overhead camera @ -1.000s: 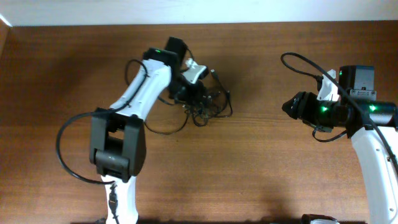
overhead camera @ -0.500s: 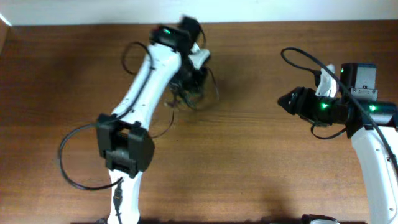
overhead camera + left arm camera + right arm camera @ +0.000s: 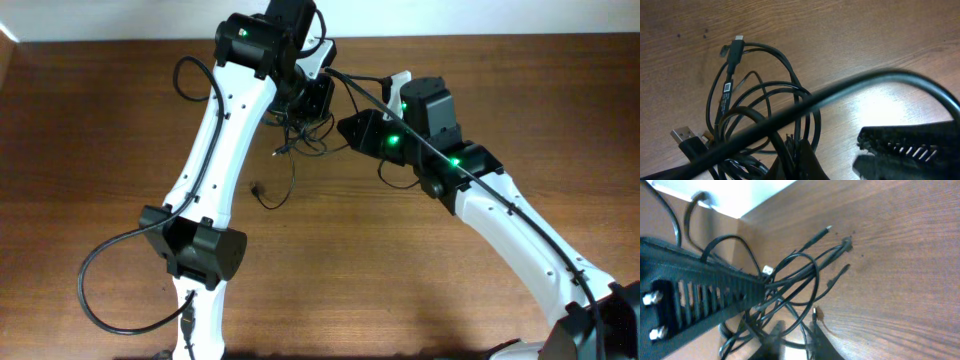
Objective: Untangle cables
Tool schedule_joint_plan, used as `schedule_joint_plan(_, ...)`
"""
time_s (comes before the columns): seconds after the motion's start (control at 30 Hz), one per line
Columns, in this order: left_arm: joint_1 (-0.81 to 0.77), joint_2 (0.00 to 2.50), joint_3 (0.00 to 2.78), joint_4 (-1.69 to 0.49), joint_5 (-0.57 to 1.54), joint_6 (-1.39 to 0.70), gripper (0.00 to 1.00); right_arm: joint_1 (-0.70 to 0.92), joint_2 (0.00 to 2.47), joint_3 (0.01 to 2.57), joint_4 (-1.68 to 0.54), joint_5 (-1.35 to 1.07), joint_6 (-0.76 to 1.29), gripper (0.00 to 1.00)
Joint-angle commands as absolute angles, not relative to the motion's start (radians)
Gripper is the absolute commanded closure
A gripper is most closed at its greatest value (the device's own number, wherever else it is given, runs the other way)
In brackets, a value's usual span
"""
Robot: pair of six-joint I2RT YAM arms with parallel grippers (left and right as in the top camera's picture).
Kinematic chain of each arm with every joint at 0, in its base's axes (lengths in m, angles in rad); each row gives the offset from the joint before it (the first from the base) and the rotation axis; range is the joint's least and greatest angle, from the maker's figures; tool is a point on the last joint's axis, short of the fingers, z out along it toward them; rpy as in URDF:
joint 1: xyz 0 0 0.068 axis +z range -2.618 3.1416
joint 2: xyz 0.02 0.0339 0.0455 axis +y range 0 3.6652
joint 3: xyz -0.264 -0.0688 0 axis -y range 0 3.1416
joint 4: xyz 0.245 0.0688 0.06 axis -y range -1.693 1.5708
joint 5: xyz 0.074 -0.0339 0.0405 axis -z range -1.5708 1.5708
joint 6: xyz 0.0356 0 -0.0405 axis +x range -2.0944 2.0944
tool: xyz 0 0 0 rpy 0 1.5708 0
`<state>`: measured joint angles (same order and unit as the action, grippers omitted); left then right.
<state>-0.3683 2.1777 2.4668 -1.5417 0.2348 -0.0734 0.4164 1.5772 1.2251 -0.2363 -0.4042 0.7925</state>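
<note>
The cables (image 3: 300, 135) are a tangle of thin black wires near the table's far edge. My left gripper (image 3: 308, 108) is shut on a bunch of strands. In the left wrist view its jaws (image 3: 797, 160) pinch several wires, and loops (image 3: 765, 100) spread up and left with a USB plug (image 3: 682, 137). My right gripper (image 3: 345, 128) points into the tangle from the right. In the right wrist view it (image 3: 800, 342) stands open by a narrow gap, with strands (image 3: 800, 275) crossing between the fingers. One wire end (image 3: 262, 190) trails on the table.
The right arm's thick black cable (image 3: 850, 90) crosses the left wrist view over the tangle. The slotted black body of the left gripper (image 3: 700, 300) fills the left of the right wrist view. A white wall edge (image 3: 450, 15) borders the far side of the wooden table (image 3: 450, 290).
The left gripper rose and shut on the tangle. The right arm swung left across the table to the tangle, its jaws narrowing.
</note>
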Motion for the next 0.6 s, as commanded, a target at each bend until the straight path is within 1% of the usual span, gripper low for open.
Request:
schedule_joint_plan(0.0,-0.367,2.172,2.484,-1.562,0.329,0.067,1.00,0.353,1.580,1.236,-0.228,-0.368,0.802,0.96)
schedule_joint_plan(0.03,-0.367,2.157,2.486,-1.586,0.416,0.187,1.00,0.300,1.580,1.236,-0.242,-0.369,0.802,0.96)
schedule_joint_plan(0.1,-0.363,2.112,2.488,-1.575,0.479,0.263,1.00,0.216,1.580,1.236,-0.329,-0.369,0.793,0.96)
schedule_joint_plan(0.17,-0.339,2.046,2.505,-1.530,0.538,0.290,1.00,0.142,1.580,1.236,-0.434,-0.373,0.752,0.96)
schedule_joint_plan(0.27,-0.299,1.945,2.506,-1.373,0.720,0.276,1.00,0.049,1.580,1.236,-0.619,-0.393,0.639,0.96)
schedule_joint_plan(0.37,-0.248,1.893,2.506,-1.250,0.719,0.174,1.00,-0.008,1.580,1.234,-0.736,-0.392,0.574,0.96)
schedule_joint_plan(0.43,-0.167,1.866,2.506,-1.179,0.718,0.123,1.00,-0.094,1.580,1.234,-0.818,-0.392,0.512,0.96)
schedule_joint_plan(0.5,-0.078,1.860,2.506,-1.147,0.707,0.078,1.00,-0.169,1.580,1.234,-0.873,-0.392,0.454,0.96)
schedule_joint_plan(0.57,-0.007,1.860,2.506,-1.161,0.707,0.063,1.00,-0.285,1.580,1.234,-0.951,-0.393,0.372,0.96)
